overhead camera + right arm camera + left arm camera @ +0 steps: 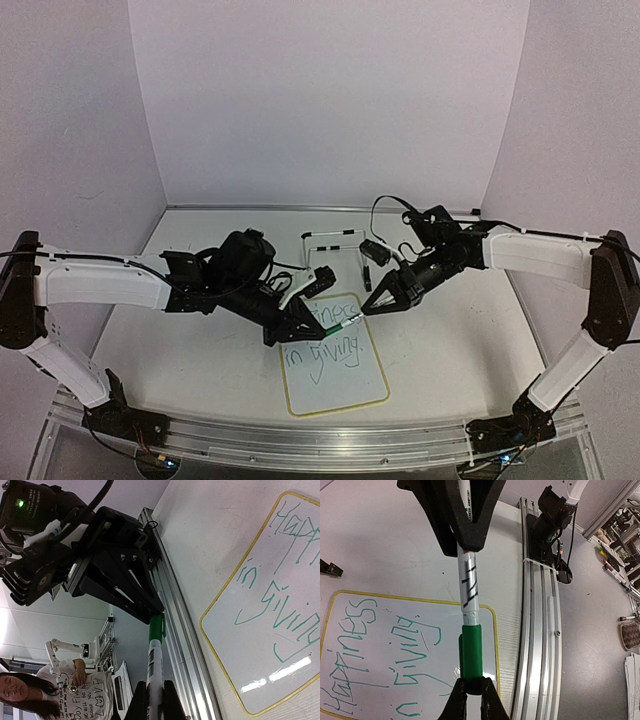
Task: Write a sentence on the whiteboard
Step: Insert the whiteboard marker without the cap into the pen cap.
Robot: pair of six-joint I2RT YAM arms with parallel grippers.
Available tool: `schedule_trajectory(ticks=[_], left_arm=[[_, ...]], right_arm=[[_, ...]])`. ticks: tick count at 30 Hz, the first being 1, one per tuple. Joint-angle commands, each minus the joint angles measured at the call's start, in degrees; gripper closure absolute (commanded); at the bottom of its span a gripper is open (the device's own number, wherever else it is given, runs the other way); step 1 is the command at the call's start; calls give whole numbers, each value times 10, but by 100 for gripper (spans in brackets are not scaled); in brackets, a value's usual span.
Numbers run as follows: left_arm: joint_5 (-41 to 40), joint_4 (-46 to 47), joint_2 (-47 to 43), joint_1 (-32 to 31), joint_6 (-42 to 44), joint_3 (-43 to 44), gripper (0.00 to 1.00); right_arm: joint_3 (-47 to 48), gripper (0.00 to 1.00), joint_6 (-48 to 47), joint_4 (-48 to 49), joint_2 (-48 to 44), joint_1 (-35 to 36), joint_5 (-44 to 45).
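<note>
Green cap [471,652] clamped by L gripper [472,686], pen [469,580] barrel pinched by R gripper [153,685].
Pen held betw. both over whiteboard [340,388], prob. for recapping, as sentence [322,352] looks done.

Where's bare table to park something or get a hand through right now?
Free: table right of the whiteboard out to the right arm's base; front-left patch between whiteboard and left arm's base; back-left corner by the wall. Crowded: centre, where left tool and right tool both clamp the pen over the board's far end, wire stand just behind.
</note>
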Motion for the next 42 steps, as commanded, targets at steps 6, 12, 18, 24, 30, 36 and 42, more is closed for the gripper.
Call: schedule_trajectory(ticks=[6, 12, 18, 24, 30, 36, 42], left_arm=[[-2, 136, 13, 0, -41, 27, 100], [13, 137, 21, 0, -36, 47, 100], [19, 152, 22, 0, -32, 64, 100], [11, 170, 26, 0, -31, 76, 100], [11, 178, 30, 0, -30, 83, 100], [-22, 136, 18, 0, -30, 72, 92], [-139, 98, -35, 5, -86, -3, 48]], right_arm=[[4, 100, 24, 56, -2, 22, -24], [2, 100, 18, 55, 2, 37, -22], [7, 100, 15, 55, 8, 48, -22], [12, 100, 13, 55, 16, 54, -25], [14, 100, 12, 54, 18, 58, -24], [15, 100, 28, 54, -11, 38, 107], [-25, 100, 63, 54, -57, -70, 233]])
